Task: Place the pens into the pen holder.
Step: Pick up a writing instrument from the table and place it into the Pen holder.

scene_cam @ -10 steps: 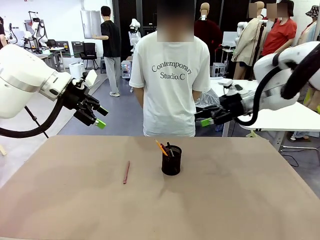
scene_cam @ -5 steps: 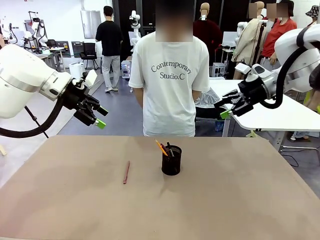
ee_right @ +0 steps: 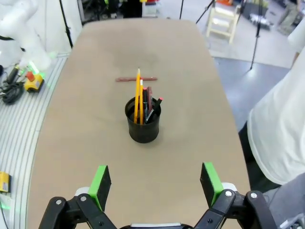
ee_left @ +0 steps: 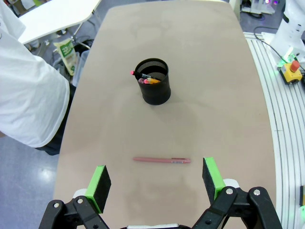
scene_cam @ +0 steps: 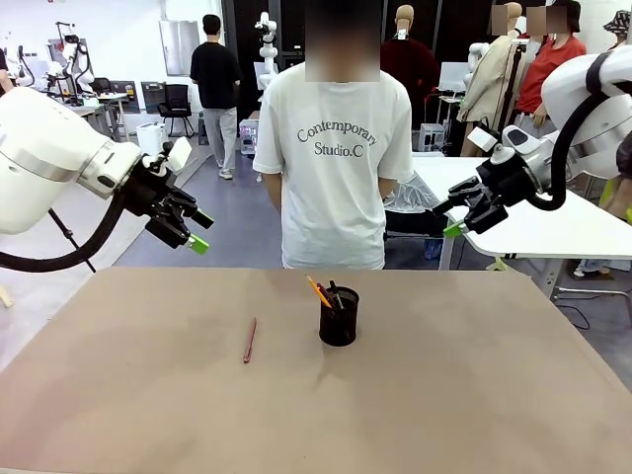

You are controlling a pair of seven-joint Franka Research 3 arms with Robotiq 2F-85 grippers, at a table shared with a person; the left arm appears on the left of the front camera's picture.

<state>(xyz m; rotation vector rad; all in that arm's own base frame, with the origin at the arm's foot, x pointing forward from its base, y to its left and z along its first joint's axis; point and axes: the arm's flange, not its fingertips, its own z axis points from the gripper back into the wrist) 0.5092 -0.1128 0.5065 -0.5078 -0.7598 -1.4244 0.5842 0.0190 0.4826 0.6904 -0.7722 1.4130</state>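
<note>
Pens are sitting in two places. The yellow-orange pencil (ee_right: pixel 138 95) and the black marker (ee_right: pixel 155 109) with its pink-red end are leaning inside the pen holder (scene_cam: pixel 339 318), their tips poking above its rim. The holder, a black wire-mesh cup, is standing upright on the tan table (scene_cam: pixel 474 395). The thin reddish-brown pen (scene_cam: pixel 250 340) is lying flat on the table to the left of the pen holder, well apart from it and touching nothing else.

The left gripper (scene_cam: pixel 201 231) is hanging in the air, high up and far to the left of the pen holder, with its green-padded fingers spread wide and gripping nothing. The right gripper (scene_cam: pixel 449 217) is hovering high up to the right of the pen holder, likewise spread wide and empty. A person (scene_cam: pixel 336 148) in a white T-shirt is standing just behind the pen holder, at the far side of the table.
</note>
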